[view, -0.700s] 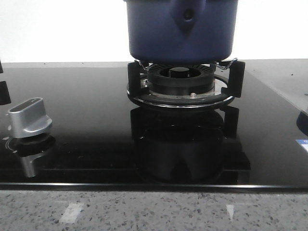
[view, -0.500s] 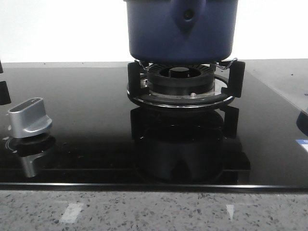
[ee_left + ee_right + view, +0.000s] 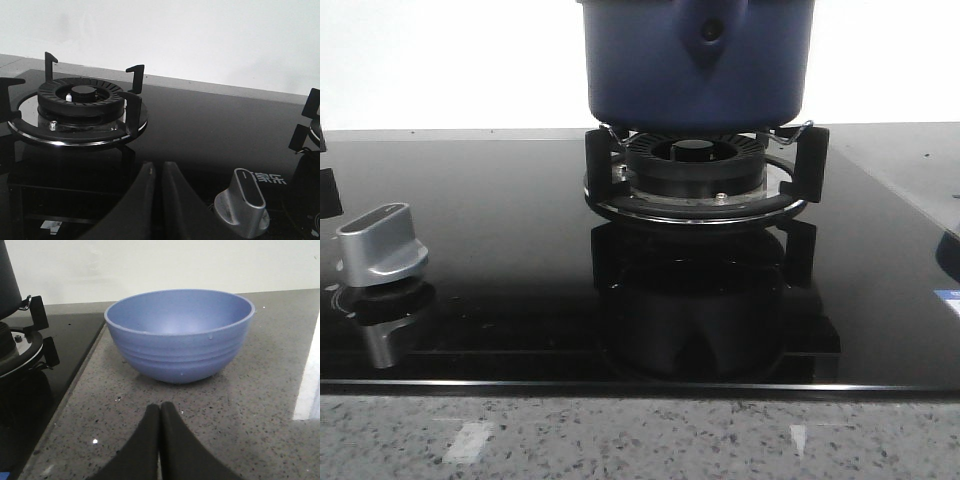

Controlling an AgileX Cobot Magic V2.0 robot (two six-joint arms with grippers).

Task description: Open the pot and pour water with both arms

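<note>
Nothing has shifted since the earlier front frames: your pot (image 3: 697, 62) sits exactly where it was, and neither arm has entered the front view.

You will find the pot on the black burner ring (image 3: 695, 180) toward the far edge of the glass cooktop (image 3: 500, 250), closer to the right edge than the left. Its pointed handle mount with the dark hole faces the camera. Its top runs out of the front view, so you cannot tell from here whether a lid is on it.

Your left gripper (image 3: 159, 172) has its two dark fingers pressed together with no gap and nothing between them. It hangs over the cooktop near the silver knob (image 3: 243, 202), and a second, bare burner (image 3: 80, 100) lies beyond it.

Your right gripper (image 3: 160, 412) is likewise closed, finger against finger, and empty. It sits low over the speckled stone counter (image 3: 240, 415), beside the right edge of the cooktop. Just beyond it stands a blue bowl (image 3: 180, 335), upright on the counter. A few faint horizontal ridges show on the bowl's outer wall. The pot's burner support is at the edge of that view.
</note>
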